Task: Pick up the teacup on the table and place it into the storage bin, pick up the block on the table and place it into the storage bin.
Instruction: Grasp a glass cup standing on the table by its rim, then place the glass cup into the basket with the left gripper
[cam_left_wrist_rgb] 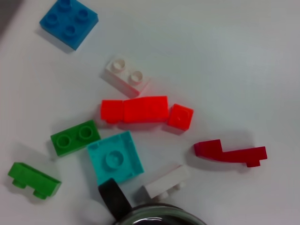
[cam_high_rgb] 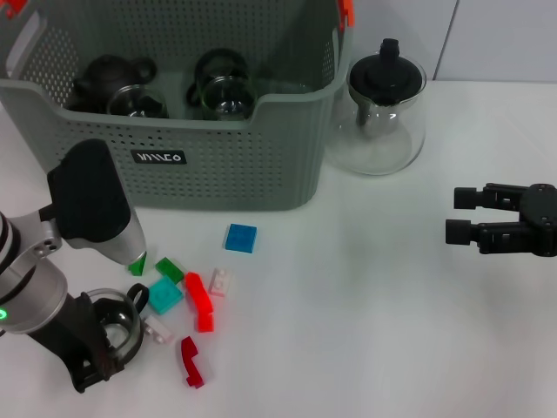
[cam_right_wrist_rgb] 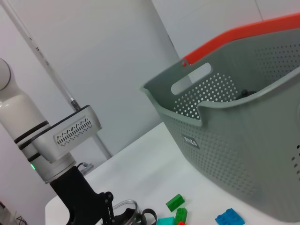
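Observation:
A clear glass teacup [cam_high_rgb: 117, 329] with a black handle stands at the table's front left, and its rim shows in the left wrist view [cam_left_wrist_rgb: 159, 218]. My left gripper [cam_high_rgb: 100, 344] is closing on the cup's wall, low over the white table [cam_high_rgb: 365, 313]. The right wrist view shows this gripper [cam_right_wrist_rgb: 105, 211] and the cup [cam_right_wrist_rgb: 125, 209] too. Loose blocks lie beside the cup: blue [cam_high_rgb: 241, 237], teal [cam_high_rgb: 164, 295], red [cam_high_rgb: 199, 300], green [cam_high_rgb: 169, 269], white [cam_high_rgb: 220, 281] and dark red [cam_high_rgb: 191, 359]. The grey-green storage bin [cam_high_rgb: 218, 165] stands behind them. My right gripper [cam_high_rgb: 454, 215] is open and empty at the right.
A glass teapot with a black lid [cam_high_rgb: 384, 109] stands to the right of the bin. Inside the bin are a dark teapot [cam_high_rgb: 104, 74] and glassware [cam_high_rgb: 224, 87]. The bin has an orange band [cam_high_rgb: 345, 10] on its rim. White wall stands behind.

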